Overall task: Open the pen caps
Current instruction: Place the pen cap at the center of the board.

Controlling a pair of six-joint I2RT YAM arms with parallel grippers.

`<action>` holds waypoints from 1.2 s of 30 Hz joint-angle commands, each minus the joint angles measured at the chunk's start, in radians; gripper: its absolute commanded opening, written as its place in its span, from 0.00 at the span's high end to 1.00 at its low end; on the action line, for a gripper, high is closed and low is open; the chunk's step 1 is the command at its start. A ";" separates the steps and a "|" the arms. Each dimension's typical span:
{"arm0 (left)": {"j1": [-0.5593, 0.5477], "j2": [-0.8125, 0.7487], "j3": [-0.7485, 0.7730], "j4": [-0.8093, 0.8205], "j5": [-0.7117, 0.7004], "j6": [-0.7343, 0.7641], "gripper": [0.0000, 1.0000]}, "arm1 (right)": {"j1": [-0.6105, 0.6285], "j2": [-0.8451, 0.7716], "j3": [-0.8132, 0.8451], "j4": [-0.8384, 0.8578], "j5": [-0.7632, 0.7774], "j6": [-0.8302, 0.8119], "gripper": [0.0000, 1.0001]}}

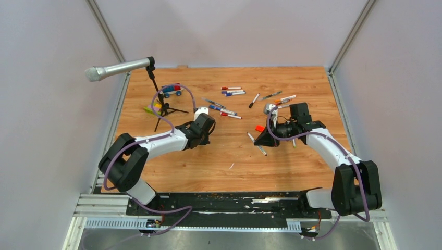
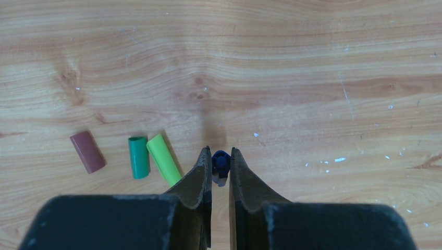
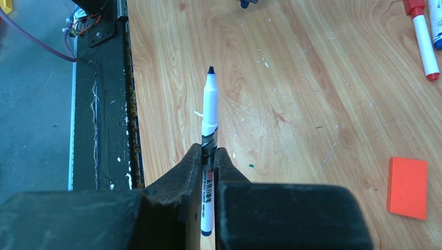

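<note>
In the top external view, about a dozen thin white-barrelled marker pens (image 1: pixel 232 92) are being shown scattered over the far middle of the wooden table (image 1: pixel 229 177), their long axes lying at many angles. The left gripper (image 1: pixel 204 131) and the right gripper (image 1: pixel 265 139) are being held low and well apart, with a flat orange-red rectangular block (image 1: pixel 259 128) just beside the right one. Some coloured caps can be made out here.

In the left wrist view, a stubby dark-blue plastic cap (image 2: pixel 221 162) is being framed between the left gripper's tips. The jaws are standing only narrowly apart, and whether the cap is being pinched cannot be told. A brown cap (image 2: pixel 87 151), a green cap (image 2: pixel 138 157) and a lime-green cap (image 2: pixel 163 159) are lying on the wood nearby, the last two just beside each other.

In the right wrist view, an uncapped white pen (image 3: pixel 210 104) is being clamped between closed jaws. Its long axis is running along the fingers, and its bare dark-blue tip is pointing away from the wrist.
</note>
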 commanded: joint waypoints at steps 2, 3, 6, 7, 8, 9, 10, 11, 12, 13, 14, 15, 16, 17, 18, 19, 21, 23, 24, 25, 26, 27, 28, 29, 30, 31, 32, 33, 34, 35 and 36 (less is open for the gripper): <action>0.011 0.024 0.039 -0.023 -0.031 0.013 0.84 | -0.006 -0.029 0.032 -0.003 -0.039 -0.028 1.00; 0.013 0.027 0.039 -0.029 -0.036 0.009 0.83 | -0.008 -0.028 0.032 -0.003 -0.040 -0.029 1.00; 0.017 0.034 0.036 -0.033 -0.040 0.009 0.83 | -0.011 -0.028 0.033 -0.003 -0.042 -0.029 1.00; 0.018 0.035 0.034 -0.034 -0.039 0.010 0.82 | -0.011 -0.029 0.032 -0.003 -0.042 -0.029 1.00; 0.019 0.036 0.033 -0.034 -0.042 0.010 0.82 | -0.012 -0.029 0.032 -0.003 -0.042 -0.029 1.00; 0.020 0.034 0.031 -0.035 -0.045 0.010 0.79 | -0.013 -0.029 0.032 -0.003 -0.043 -0.028 1.00; 0.020 0.034 0.030 -0.034 -0.048 0.010 0.77 | -0.013 -0.029 0.031 -0.003 -0.043 -0.029 1.00; 0.022 0.033 0.029 -0.034 -0.050 0.010 0.75 | -0.013 -0.028 0.031 -0.003 -0.044 -0.029 1.00; 0.021 0.033 0.029 -0.035 -0.050 0.010 0.73 | -0.014 -0.028 0.031 -0.003 -0.044 -0.029 1.00; 0.022 0.033 0.029 -0.036 -0.051 0.012 0.72 | -0.014 -0.028 0.031 -0.003 -0.043 -0.030 1.00; 0.022 0.033 0.031 -0.038 -0.053 0.012 0.70 | -0.015 -0.028 0.031 -0.004 -0.043 -0.030 1.00; 0.023 0.033 0.032 -0.037 -0.055 0.013 0.69 | -0.016 -0.028 0.031 -0.005 -0.043 -0.030 1.00; 0.023 0.033 0.032 -0.039 -0.055 0.015 0.68 | -0.017 -0.028 0.031 -0.005 -0.044 -0.030 1.00; 0.023 0.033 0.034 -0.040 -0.055 0.017 0.67 | -0.018 -0.029 0.032 -0.005 -0.045 -0.030 1.00; 0.023 0.033 0.035 -0.043 -0.057 0.020 0.66 | -0.019 -0.030 0.033 -0.006 -0.045 -0.031 1.00; 0.024 0.031 0.039 -0.045 -0.058 0.024 0.65 | -0.021 -0.030 0.034 -0.007 -0.045 -0.033 1.00; 0.024 0.023 0.045 -0.054 -0.060 0.027 0.64 | -0.028 -0.032 0.037 -0.013 -0.044 -0.036 1.00; 0.024 0.005 0.050 -0.061 -0.058 0.030 0.63 | -0.038 -0.037 0.040 -0.017 -0.040 -0.040 1.00; 0.024 -0.008 0.052 -0.064 -0.056 0.030 0.62 | -0.045 -0.040 0.041 -0.017 -0.036 -0.040 1.00; 0.025 -0.024 0.052 -0.066 -0.055 0.031 0.61 | -0.058 -0.045 0.041 -0.017 -0.032 -0.040 1.00; 0.025 -0.040 0.052 -0.069 -0.054 0.034 0.60 | -0.072 -0.048 0.042 -0.016 -0.028 -0.036 1.00; 0.025 -0.060 0.052 -0.073 -0.052 0.036 0.59 | -0.086 -0.050 0.042 -0.009 -0.021 -0.025 1.00; 0.025 -0.079 0.051 -0.076 -0.049 0.040 0.58 | -0.104 -0.054 0.039 0.013 -0.013 -0.005 1.00; 0.025 -0.100 0.050 -0.079 -0.042 0.045 0.57 | -0.121 -0.057 0.035 0.031 0.000 0.017 1.00; 0.025 -0.119 0.047 -0.083 -0.034 0.050 0.56 | -0.140 -0.058 0.030 0.051 0.021 0.038 1.00; 0.025 -0.138 0.044 -0.085 -0.020 0.057 0.54 | -0.159 -0.061 0.026 0.070 0.040 0.061 1.00; 0.025 -0.158 0.039 -0.084 0.007 0.068 0.52 | -0.175 -0.062 0.021 0.092 0.062 0.084 1.00; 0.025 -0.173 0.034 -0.081 0.024 0.082 0.49 | -0.202 -0.064 0.017 0.111 0.081 0.108 1.00; 0.025 -0.188 0.027 -0.080 0.058 0.093 0.45 | -0.224 -0.064 0.012 0.130 0.103 0.130 1.00; 0.025 -0.202 0.020 -0.078 0.082 0.102 0.42 | -0.243 -0.064 0.008 0.151 0.130 0.156 1.00; 0.025 -0.216 0.004 -0.076 0.099 0.105 0.40 | -0.261 -0.064 0.003 0.169 0.156 0.179 1.00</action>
